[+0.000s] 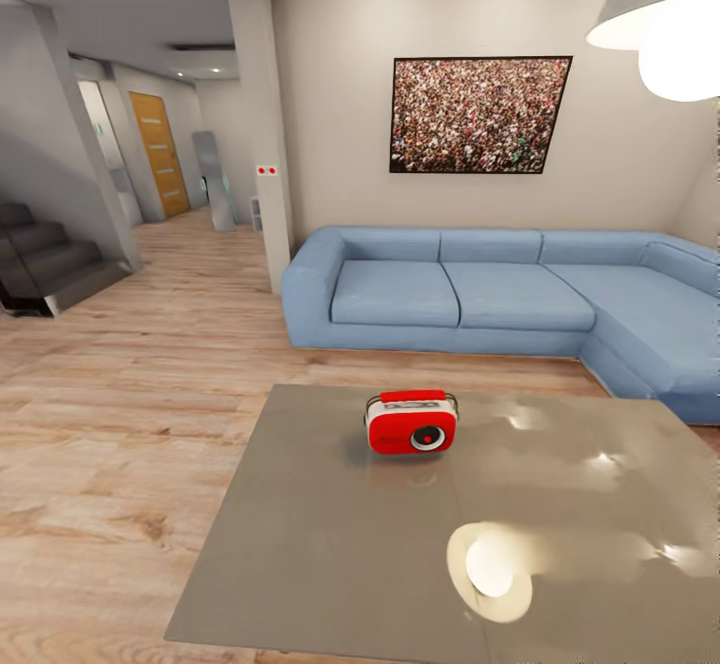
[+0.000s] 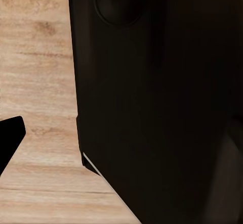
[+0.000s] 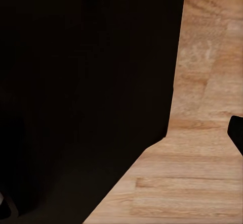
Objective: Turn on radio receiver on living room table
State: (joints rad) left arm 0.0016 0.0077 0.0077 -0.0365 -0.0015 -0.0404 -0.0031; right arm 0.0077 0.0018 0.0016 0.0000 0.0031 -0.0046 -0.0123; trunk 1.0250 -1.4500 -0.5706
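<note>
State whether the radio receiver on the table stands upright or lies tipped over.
Upright: the radio receiver rests on its base on the table, handle on top, round dial facing the camera.

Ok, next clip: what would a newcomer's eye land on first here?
The red radio receiver, standing upright towards the far side of the glossy grey-brown table, dial facing the camera. Behind it a light-blue sectional sofa runs along the wall under a framed crowd picture. A bright lamp reflection glares on the tabletop's near side.

a dark robot body (image 3: 86, 92) looms over light wood plank floor (image 3: 202, 158).
</note>
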